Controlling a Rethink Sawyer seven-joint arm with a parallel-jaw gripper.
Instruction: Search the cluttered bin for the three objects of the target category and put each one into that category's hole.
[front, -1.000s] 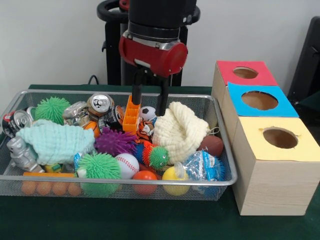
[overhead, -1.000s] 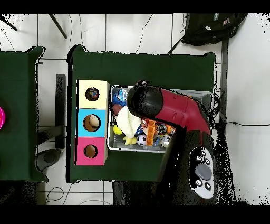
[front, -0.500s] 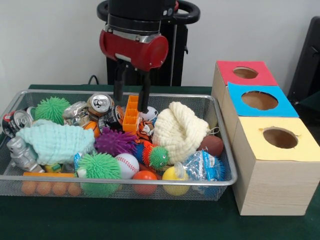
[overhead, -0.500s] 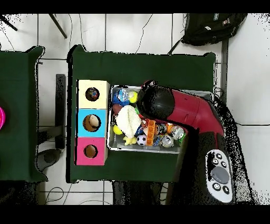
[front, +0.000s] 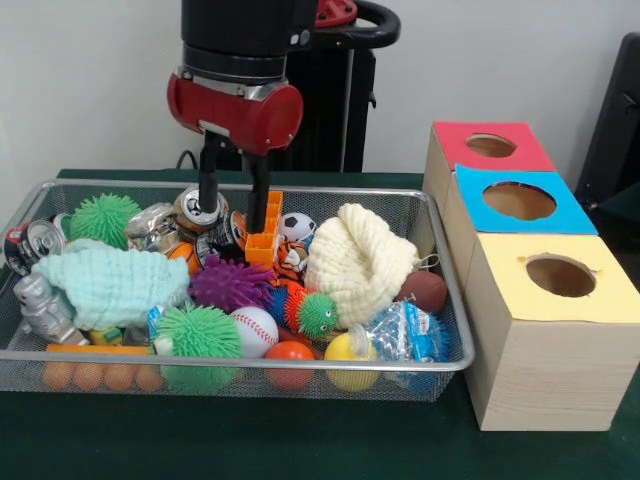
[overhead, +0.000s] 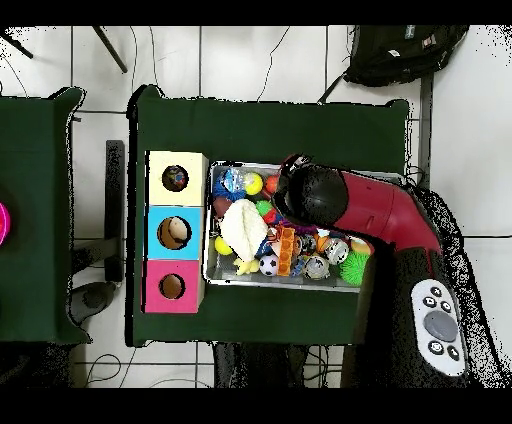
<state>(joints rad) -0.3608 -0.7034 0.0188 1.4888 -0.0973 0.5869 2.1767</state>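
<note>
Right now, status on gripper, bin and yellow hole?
Gripper open, empty, fingers low over cans at back of silver wire-mesh bin. Yellow-surround hole unobstructed. Bin heavily cluttered.

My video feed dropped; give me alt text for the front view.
The gripper hangs open over the back of the wire basket, above a can and an orange block. Three boxes stand alongside, the yellow-topped hole nearest.

The red and black arm (front: 236, 105) comes straight down from above, wrist vertical. Its gripper (front: 233, 210) hangs low with the two dark jaws parted and pointing downward. From overhead, the arm (overhead: 375, 210) reaches in from the right.
</note>
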